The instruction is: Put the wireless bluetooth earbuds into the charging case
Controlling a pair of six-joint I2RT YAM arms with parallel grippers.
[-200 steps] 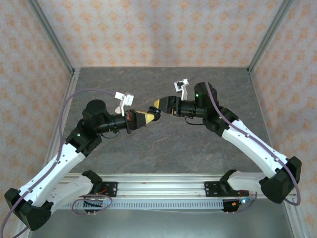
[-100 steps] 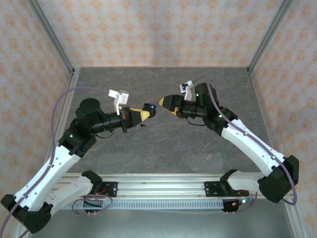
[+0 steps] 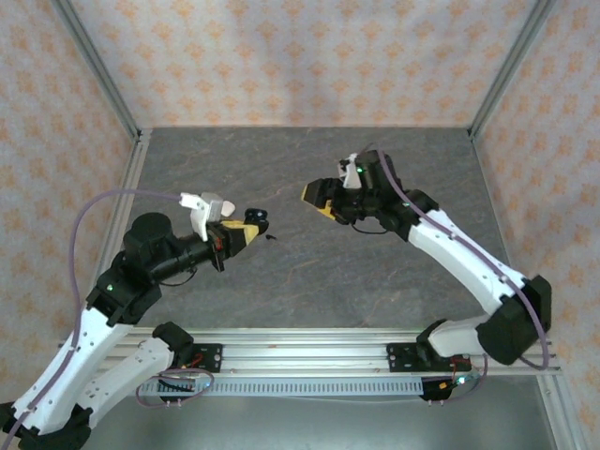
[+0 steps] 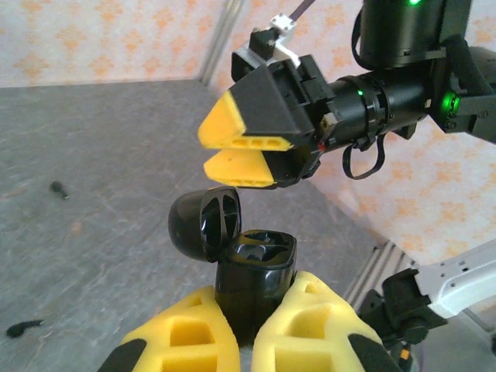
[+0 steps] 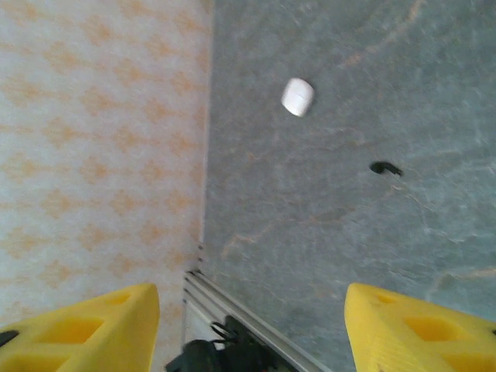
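- I see L gripper (image 4: 256, 298) clamped on the black case (image 4: 256, 267), over the worktop's (image 3: 394, 272) middle.
- Case stands up along the fingers, lid (image 4: 203, 225) flipped open.
- R gripper (image 5: 249, 298): fingers wide apart, holding nothing.
- Black earbud (image 5: 385, 167) lies flat on worktop.

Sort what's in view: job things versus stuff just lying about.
Job: black charging case, lid open, in the left gripper; two black earbuds on the table; open right gripper.
Other: purple cable, aluminium rail; white rounded item on the table.
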